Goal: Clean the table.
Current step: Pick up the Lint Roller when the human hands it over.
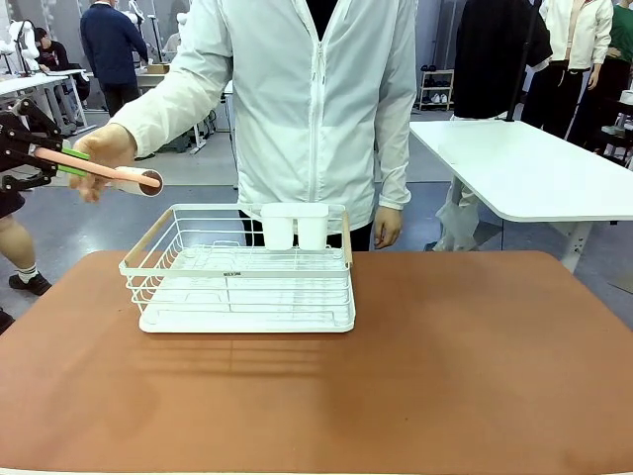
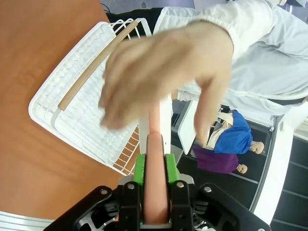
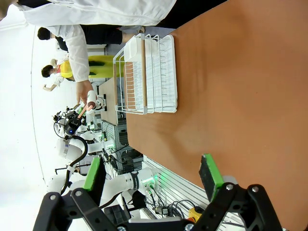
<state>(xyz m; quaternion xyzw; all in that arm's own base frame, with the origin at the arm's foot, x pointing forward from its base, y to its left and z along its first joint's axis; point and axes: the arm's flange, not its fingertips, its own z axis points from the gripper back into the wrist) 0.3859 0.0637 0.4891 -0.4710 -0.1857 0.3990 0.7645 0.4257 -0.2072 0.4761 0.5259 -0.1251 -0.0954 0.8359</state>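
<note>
The reddish-brown table (image 1: pixel 445 356) spreads across the front view. Off its left edge, my left gripper (image 1: pixel 71 161) is shut on the pink handle of a roller (image 1: pixel 109 171) with a white end, held level in the air. The person's hand (image 1: pixel 104 150) is open by the same roller just past my fingertips. In the left wrist view the pink handle (image 2: pixel 155 159) sits between the green pads (image 2: pixel 139 169) of my left gripper (image 2: pixel 155 169), and the hand (image 2: pixel 163 72) covers the roller's far end. My right gripper (image 3: pixel 150 172) is open above the table (image 3: pixel 240 96), holding nothing.
A white wire dish rack (image 1: pixel 247 282) with wooden handles and a white two-cup holder (image 1: pixel 295 226) stands on the table's far left-centre. The person stands right behind it. A white desk (image 1: pixel 534 168) is at the back right.
</note>
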